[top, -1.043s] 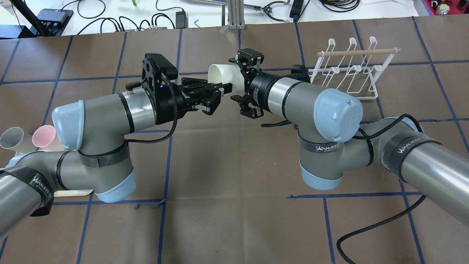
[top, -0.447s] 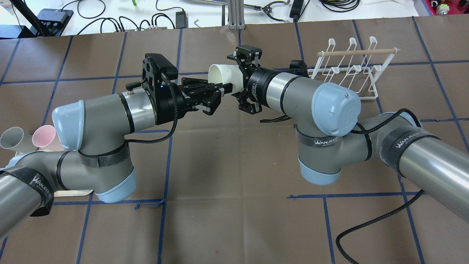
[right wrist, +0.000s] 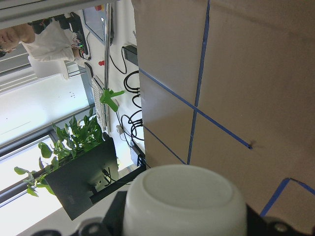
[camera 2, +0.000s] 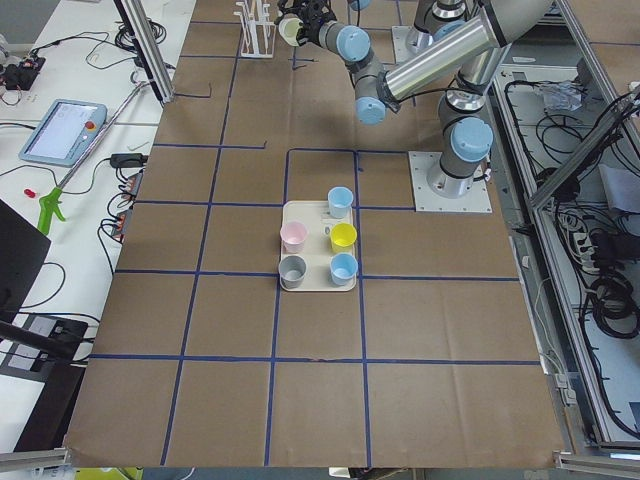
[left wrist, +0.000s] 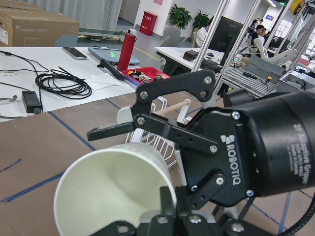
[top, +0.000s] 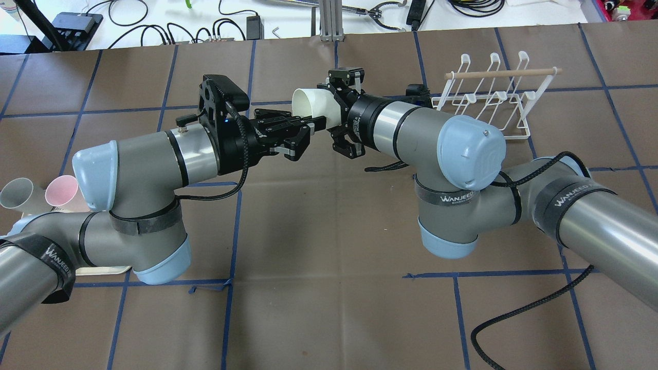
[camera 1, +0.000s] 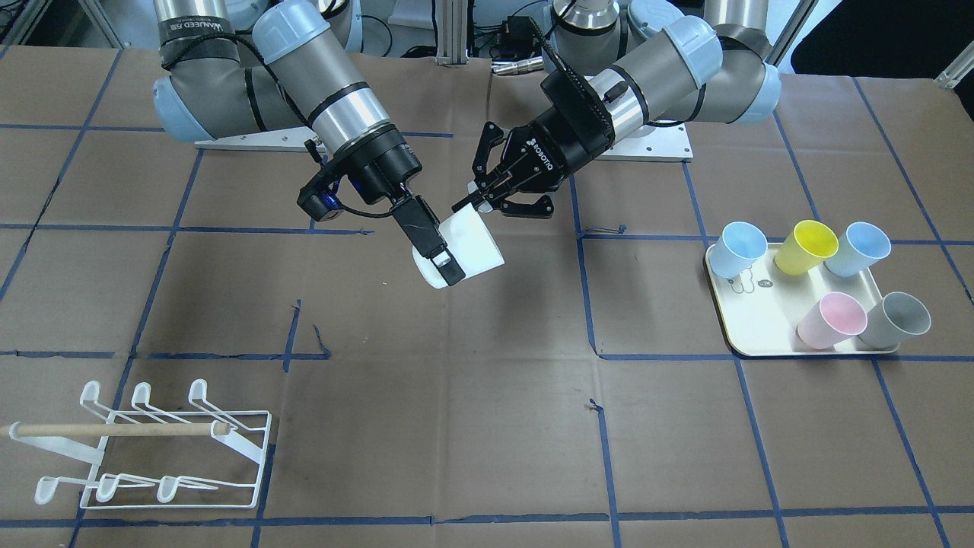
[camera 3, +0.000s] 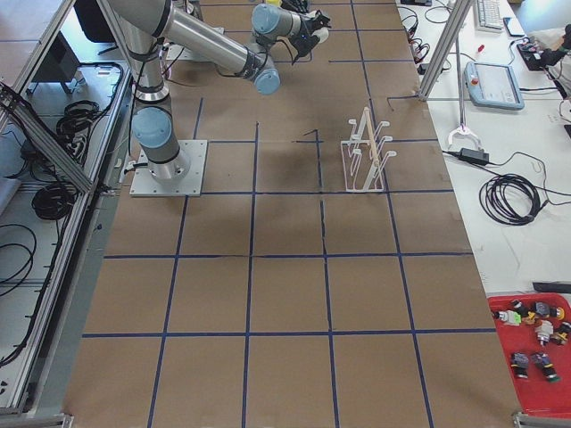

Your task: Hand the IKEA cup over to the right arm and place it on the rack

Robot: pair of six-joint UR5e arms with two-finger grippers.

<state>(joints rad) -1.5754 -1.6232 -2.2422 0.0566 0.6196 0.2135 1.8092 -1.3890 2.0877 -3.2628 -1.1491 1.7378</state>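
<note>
**Front view.** The white cup (camera 1: 479, 243) hung above the bench (camera 1: 456, 426), on its side, just 12 o'clock of centre, with its mouth toward 2 o'clock. The left end effector (camera 1: 472, 201) reached in from 2 o'clock, narrowed onto the rim and holding the cup. The right end effector (camera 1: 445, 262) reached in from 10 o'clock, with one finger lying along the cup wall. The rack (camera 1: 114, 430) stood at 7 o'clock, well apart. A tray (camera 1: 761, 323) carrying five coloured cups (camera 1: 806, 247) sat at 3 o'clock.

**Overhead view.** The right jaws stood spread wide astride the base end of the cup, one at 12 o'clock of it and one at 6 o'clock. The rack stood at 2 o'clock, beyond the right wrist.

**Side views.** Both end effectors appeared too small to assess.

**Left wrist view.** The rim was pinched at 6 o'clock. One right finger ran just beside the wall at 11 o'clock. Whether it pressed on the cup could not be told.

**Right wrist view.** The cup base faced the camera at 6 o'clock.
</note>
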